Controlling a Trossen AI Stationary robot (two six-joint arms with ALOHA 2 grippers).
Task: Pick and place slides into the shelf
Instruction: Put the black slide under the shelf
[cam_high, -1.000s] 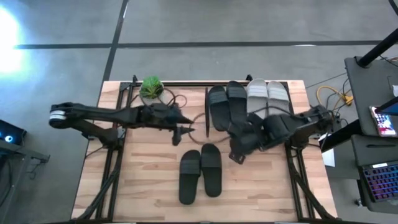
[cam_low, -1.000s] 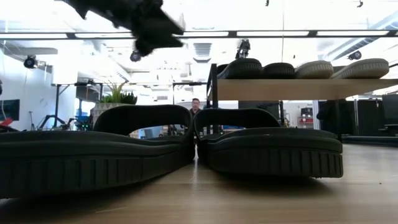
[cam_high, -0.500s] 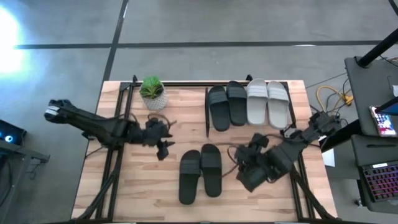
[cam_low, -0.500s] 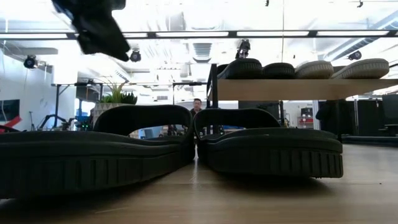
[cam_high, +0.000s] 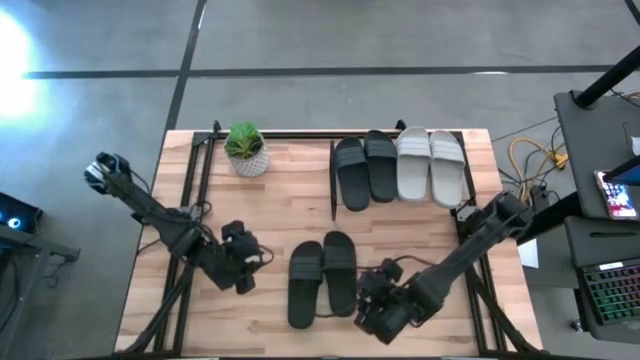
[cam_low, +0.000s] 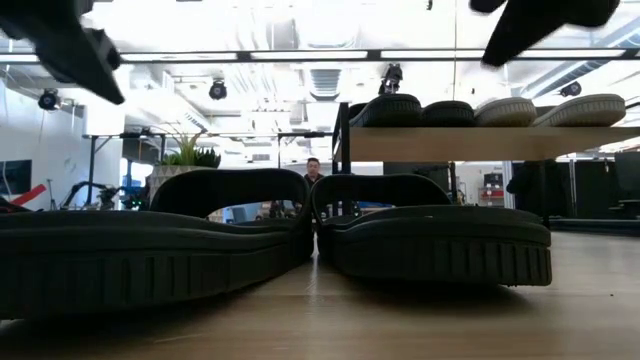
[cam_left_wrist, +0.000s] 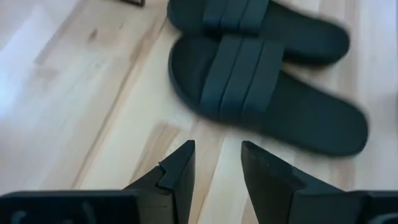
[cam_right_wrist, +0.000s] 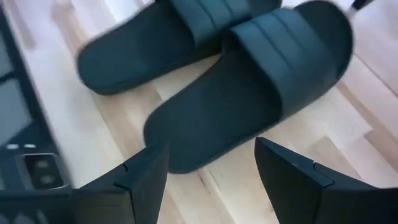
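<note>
Left gripper (cam_high: 243, 272) sits well above the wooden table (cam_high: 270, 210), just left of the loose black pair of slides (cam_high: 322, 277); fingers (cam_left_wrist: 180, 171) spread with a clear gap, nothing between them, bare tabletop below. In the left wrist view the near black slide (cam_left_wrist: 267, 102) lies just ahead of the fingertips, not touching.

Right gripper (cam_high: 385, 312) is at the table's front edge, just right of the same pair; jaws about half open, empty. In the right wrist view the near black slide (cam_right_wrist: 249, 87) lies ahead of and between the 2 fingers (cam_right_wrist: 146, 180); contact not visible.

Those 2 black slides lie side by side, flat on the table, centre-front, straps up.

Shelf (cam_high: 400, 200) at the table's back right carries 4 slides in a row: 2 black (cam_high: 362, 170) on the left, 2 light grey (cam_high: 430, 165) on the right. The low view shows all 4 on the top board (cam_low: 480, 142).

A small potted plant (cam_high: 245, 148) stands at back left, well apart from both grippers. A person (cam_low: 315, 172) shows far in the room behind.
</note>
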